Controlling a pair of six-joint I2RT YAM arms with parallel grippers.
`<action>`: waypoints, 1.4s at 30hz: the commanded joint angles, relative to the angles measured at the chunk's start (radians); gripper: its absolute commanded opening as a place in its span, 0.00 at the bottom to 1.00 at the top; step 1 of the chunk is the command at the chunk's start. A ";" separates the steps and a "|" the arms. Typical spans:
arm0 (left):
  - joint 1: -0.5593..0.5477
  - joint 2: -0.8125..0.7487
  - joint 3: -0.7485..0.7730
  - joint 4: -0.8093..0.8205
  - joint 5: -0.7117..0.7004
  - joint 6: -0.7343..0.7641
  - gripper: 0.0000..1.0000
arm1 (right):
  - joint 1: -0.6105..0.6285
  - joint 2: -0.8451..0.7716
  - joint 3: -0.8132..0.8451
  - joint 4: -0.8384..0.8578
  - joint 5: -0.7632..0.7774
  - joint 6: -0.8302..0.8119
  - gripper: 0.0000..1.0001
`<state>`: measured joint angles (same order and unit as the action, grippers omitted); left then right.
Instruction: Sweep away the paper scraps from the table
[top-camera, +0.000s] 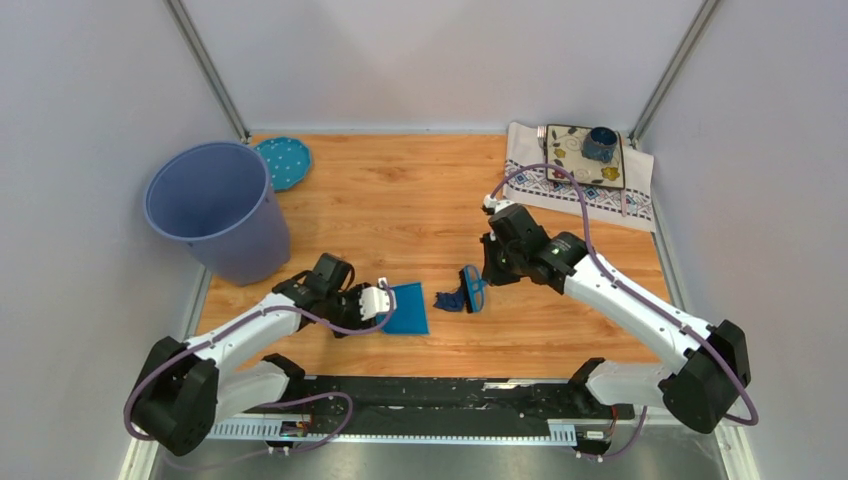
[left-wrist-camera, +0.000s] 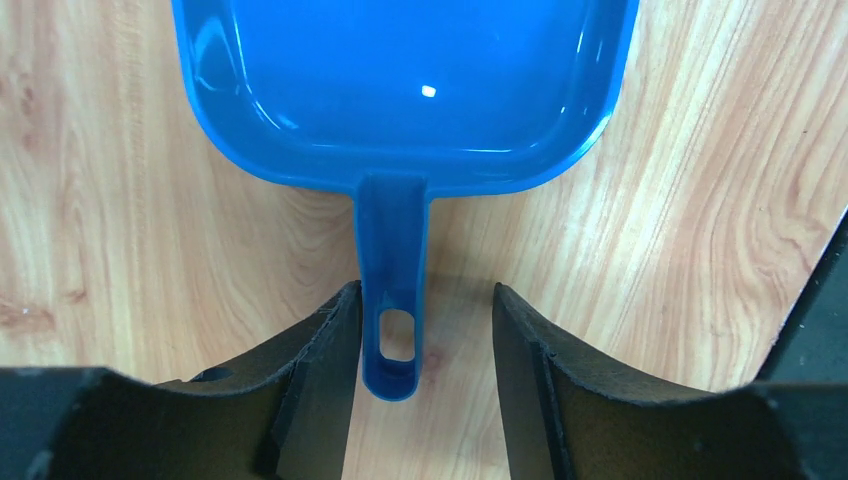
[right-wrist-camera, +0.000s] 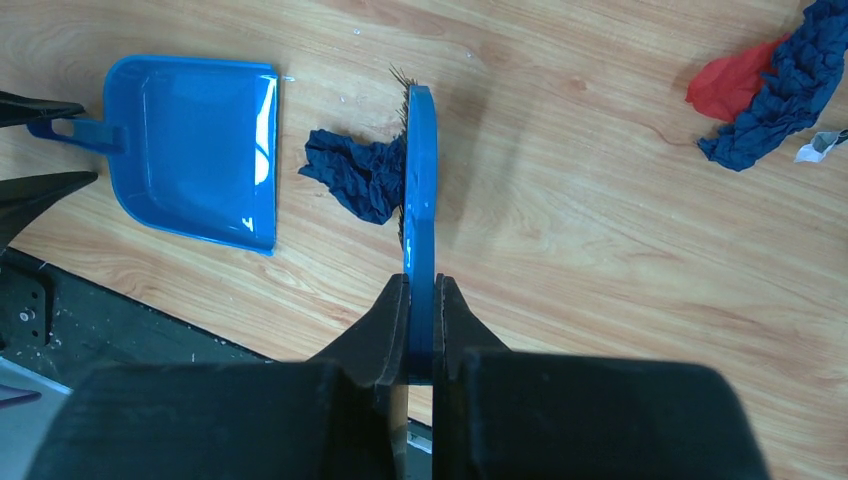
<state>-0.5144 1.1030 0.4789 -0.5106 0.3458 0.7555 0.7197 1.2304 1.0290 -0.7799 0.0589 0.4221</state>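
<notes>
- The step in hand is brushing the first scrap into the pan. The right arm's fingers (right-wrist-camera: 388, 325) pinch the flat handle of a blue plastic hand brush (right-wrist-camera: 420, 170). The brush stands on edge with its bristles against a crumpled dark blue paper scrap (right-wrist-camera: 355, 175).
- That scrap lies on the orange-brown wood-grain counter (right-wrist-camera: 600, 250), between the brush and the open lip of a blue plastic dustpan (right-wrist-camera: 195, 150). It is near the lip but not inside; the pan holds nothing.
- The left arm's fingers (left-wrist-camera: 325, 340) are spread to either side of the dustpan's handle (left-wrist-camera: 392, 250). One touches it and the other stands apart, so the pan is not clamped.
- A red scrap (right-wrist-camera: 730, 85), another dark blue scrap (right-wrist-camera: 785, 75) and a small white-grey scrap (right-wrist-camera: 818, 148) lie together, well apart on the brush's far side.
- Next, the left fingers probably need to close on the handle to steady the pan. Then the brush can push toward the lip; a loose pan could slide away.
</notes>
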 joint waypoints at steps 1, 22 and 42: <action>0.017 -0.045 -0.046 0.069 0.062 0.068 0.58 | 0.004 -0.035 0.000 0.050 -0.001 0.007 0.00; -0.056 0.254 0.312 -0.342 -0.080 -0.002 0.00 | 0.007 -0.043 0.069 -0.044 0.162 0.032 0.00; -0.173 0.422 0.432 -0.325 -0.197 -0.136 0.00 | 0.199 0.210 0.149 0.239 -0.140 0.184 0.00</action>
<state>-0.6853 1.4982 0.8776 -0.8215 0.1268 0.6380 0.8635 1.4208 1.1355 -0.7536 0.1612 0.5114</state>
